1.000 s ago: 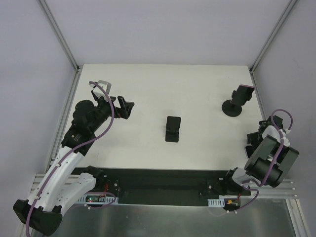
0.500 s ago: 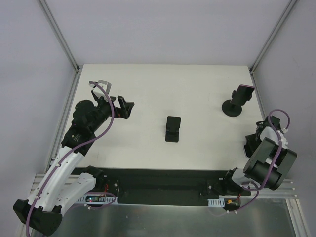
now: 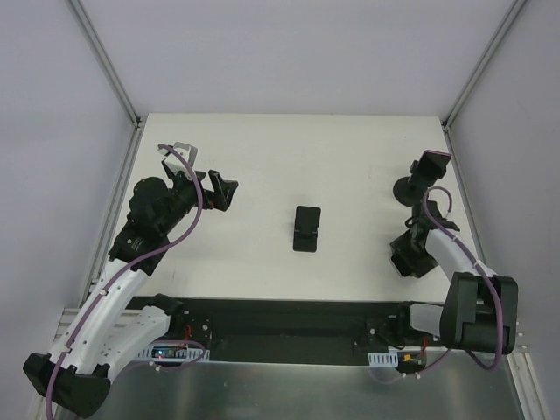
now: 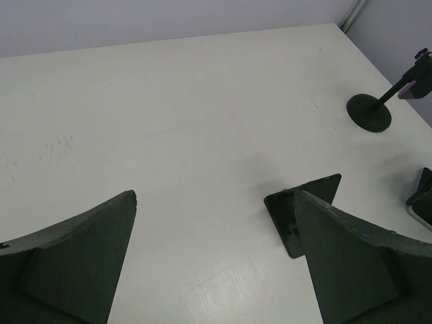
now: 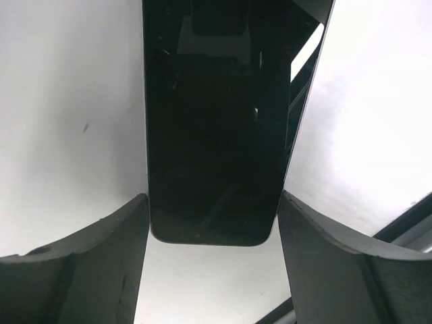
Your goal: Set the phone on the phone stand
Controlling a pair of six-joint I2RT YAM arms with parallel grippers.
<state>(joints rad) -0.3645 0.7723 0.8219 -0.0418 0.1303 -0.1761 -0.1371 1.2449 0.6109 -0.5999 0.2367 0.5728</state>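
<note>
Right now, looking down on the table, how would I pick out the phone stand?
Start at the white table and go to its middle. The phone stand is the small black piece standing there alone: a flat foot with a tilted back plate. The other stand, at the far right, is a pole on a round foot.

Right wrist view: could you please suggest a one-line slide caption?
The right gripper clasps the black phone by its long edges over the white table.
</note>
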